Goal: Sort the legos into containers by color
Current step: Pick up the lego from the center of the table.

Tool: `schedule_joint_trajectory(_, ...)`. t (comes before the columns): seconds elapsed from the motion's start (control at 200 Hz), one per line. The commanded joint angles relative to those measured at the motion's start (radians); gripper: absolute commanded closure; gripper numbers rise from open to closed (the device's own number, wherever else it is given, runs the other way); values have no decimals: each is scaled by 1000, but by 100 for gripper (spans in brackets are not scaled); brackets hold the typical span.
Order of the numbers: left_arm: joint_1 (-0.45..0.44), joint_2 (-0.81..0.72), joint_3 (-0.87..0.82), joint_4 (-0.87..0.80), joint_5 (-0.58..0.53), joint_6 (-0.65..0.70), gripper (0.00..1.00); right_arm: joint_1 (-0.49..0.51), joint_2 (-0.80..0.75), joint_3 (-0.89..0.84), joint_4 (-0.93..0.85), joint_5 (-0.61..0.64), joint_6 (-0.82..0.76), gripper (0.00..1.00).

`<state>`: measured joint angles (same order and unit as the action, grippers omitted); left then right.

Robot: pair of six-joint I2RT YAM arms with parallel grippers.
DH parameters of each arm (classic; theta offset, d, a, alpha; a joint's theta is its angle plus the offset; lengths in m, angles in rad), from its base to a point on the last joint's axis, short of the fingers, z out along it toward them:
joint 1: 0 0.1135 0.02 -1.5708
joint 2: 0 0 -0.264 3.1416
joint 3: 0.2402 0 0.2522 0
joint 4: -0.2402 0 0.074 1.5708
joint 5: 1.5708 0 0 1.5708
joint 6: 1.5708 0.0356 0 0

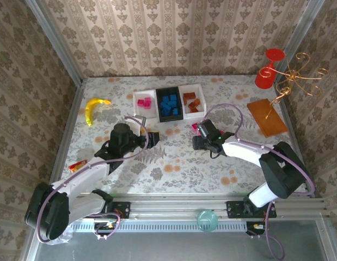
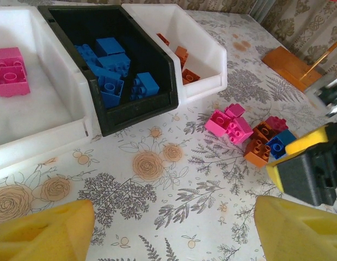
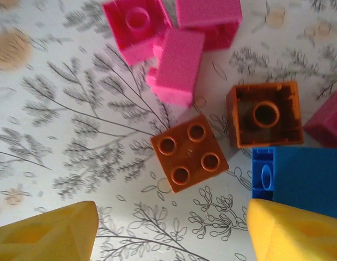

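Loose legos point(image 2: 233, 128) — pink, blue, perhaps translucent orange

- Table point(image 2: 157, 217): pale, grey ferns, orange flowers.
- Middle tray point(image 2: 135, 111) black, outer trays point(image 2: 203, 84) white.
- Loose bricks point(image 3: 190, 153): pink, orange-brown, blue.
- Right gripper fingers point(image 3: 48, 234) yellow.
- Banana point(image 1: 95, 109) yellow.

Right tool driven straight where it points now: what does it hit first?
Probably the studs-up orange brick, centred ahead of the open right tool. The blue brick lies near one finger and might get clipped; depth is unclear.
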<state>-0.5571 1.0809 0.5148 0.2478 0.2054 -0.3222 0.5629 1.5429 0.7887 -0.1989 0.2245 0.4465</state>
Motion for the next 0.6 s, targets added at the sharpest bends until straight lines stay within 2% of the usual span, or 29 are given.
schedule_joint_trajectory(0.0, -7, -13, 2, 31, 8, -25, 22, 1, 41, 1, 41, 24, 28, 27)
schedule_joint_trajectory(0.345, -7, -17, -6, 36, 6, -23, 22, -14, 177, 69, 83, 100, -15, 26)
schedule_joint_trajectory(0.52, -8, -18, -7, 36, 3, -17, 21, -12, 214, 95, 122, 50, -71, 27)
schedule_joint_trajectory(0.595, -6, -18, -8, 35, 3, -17, 22, -11, 218, 103, 115, 21, -94, 31)
